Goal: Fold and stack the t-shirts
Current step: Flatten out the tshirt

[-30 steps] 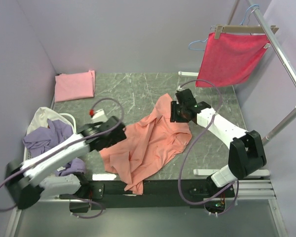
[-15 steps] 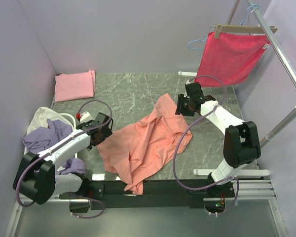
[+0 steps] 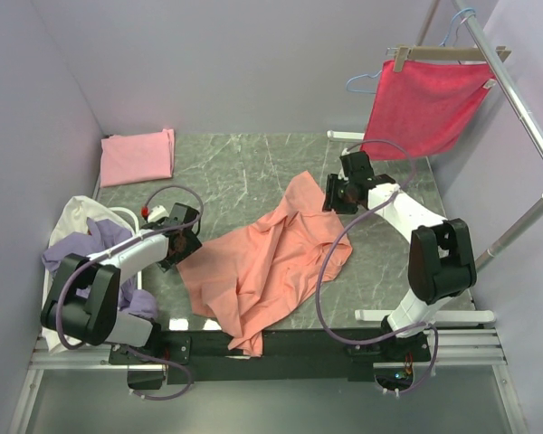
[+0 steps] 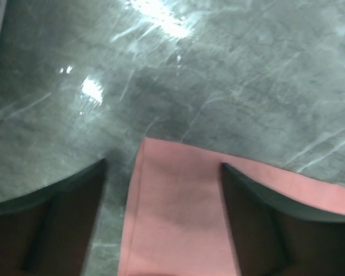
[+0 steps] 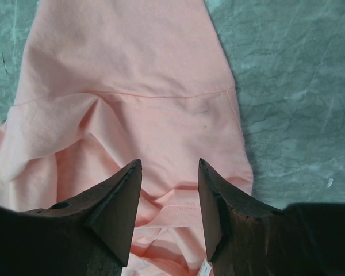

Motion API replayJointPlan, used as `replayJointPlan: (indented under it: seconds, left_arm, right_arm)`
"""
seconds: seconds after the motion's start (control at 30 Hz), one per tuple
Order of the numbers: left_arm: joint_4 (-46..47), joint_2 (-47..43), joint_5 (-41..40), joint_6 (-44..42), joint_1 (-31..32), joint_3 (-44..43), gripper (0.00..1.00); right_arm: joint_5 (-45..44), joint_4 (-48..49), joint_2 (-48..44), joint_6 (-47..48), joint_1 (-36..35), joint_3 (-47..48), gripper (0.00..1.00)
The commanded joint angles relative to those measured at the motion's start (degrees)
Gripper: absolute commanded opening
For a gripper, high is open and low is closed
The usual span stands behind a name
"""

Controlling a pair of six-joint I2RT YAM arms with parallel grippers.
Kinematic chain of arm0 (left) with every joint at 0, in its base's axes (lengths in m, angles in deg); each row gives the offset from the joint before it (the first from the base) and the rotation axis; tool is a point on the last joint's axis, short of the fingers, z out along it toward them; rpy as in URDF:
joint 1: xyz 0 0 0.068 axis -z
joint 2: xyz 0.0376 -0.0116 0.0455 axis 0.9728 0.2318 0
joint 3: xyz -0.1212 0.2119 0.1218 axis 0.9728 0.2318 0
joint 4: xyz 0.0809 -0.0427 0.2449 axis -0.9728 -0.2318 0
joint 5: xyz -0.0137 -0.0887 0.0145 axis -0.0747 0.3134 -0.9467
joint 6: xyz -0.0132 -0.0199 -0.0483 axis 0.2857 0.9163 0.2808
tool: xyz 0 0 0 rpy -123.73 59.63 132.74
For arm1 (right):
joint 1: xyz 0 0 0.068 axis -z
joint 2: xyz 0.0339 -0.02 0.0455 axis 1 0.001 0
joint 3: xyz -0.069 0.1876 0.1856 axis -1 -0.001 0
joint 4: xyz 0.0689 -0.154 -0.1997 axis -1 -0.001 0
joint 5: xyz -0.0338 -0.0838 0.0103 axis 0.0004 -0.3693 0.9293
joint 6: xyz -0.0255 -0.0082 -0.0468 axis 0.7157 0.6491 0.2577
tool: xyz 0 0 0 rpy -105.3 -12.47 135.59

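Observation:
A salmon-orange t-shirt [image 3: 271, 267] lies crumpled and partly spread on the grey marble table [image 3: 244, 172]. My left gripper [image 3: 183, 242] is low at its left corner. In the left wrist view it is open [image 4: 162, 168], fingers wide to either side of the flat hemmed corner [image 4: 178, 218]. My right gripper [image 3: 337, 193] hovers over the shirt's upper right end. In the right wrist view it stands open [image 5: 168, 164] over bunched cloth by the collar [image 5: 178, 201], gripping nothing. A light pink t-shirt [image 3: 138, 155] lies folded at the back left. Lavender [image 3: 81, 253] and cream [image 3: 80, 212] t-shirts are piled on the left.
A bright crimson cloth [image 3: 425, 104] hangs from a hanger on a metal rail [image 3: 525, 117] at the back right. Purple walls close in the back and left. The shirt's lower end [image 3: 244, 339] drapes over the table's near edge, by the arm bases.
My left arm has drawn back to the left, bringing its gripper down at the shirt's left corner, and the jaws have narrowed slightly. The right gripper shifted a little toward the back.

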Motion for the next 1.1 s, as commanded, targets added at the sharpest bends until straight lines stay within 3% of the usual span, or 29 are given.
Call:
replayJointPlan:
  seconds: [0.0, 0.03, 0.17, 0.2, 0.57, 1.0, 1.07]
  left_arm:
    - [3.97, 1.73, 4.03, -1.64, -0.26, 1.19, 0.74]
    - [4.32, 1.91, 4.12, -1.81, -0.26, 1.36, 0.67]
    - [5.55, 3.05, 3.95, -2.69, -0.35, 0.84, 0.11]
    - [5.99, 3.49, 3.86, -3.3, -0.44, 0.66, 0.03]
    - [2.74, 0.77, 1.84, -9.37, -2.63, -8.3, 0.01]
    - [0.45, -3.19, 3.94, -15.79, -8.7, -14.28, 0.01]
    - [0.72, -3.19, 4.65, -15.88, -9.14, -14.11, 0.01]
  right_arm:
    - [-1.32, 1.19, -0.15, 0.29, 1.69, 0.76, 0.51]
    - [-1.15, 1.36, 0.2, 0.2, 1.95, 0.94, 0.51]
    - [1.04, 2.51, 4.76, -0.07, 3.71, 3.65, 0.51]
    - [2.18, 2.42, 5.73, -0.15, 3.88, 5.84, 0.52]
    - [7.46, 1.98, 25.05, -0.33, 4.15, 23.43, 0.55]
    - [7.73, -9.87, 41.95, 1.87, 4.06, 45.74, 0.59]
    - [8.17, -11.37, 43.88, 1.95, 3.97, 47.6, 0.45]
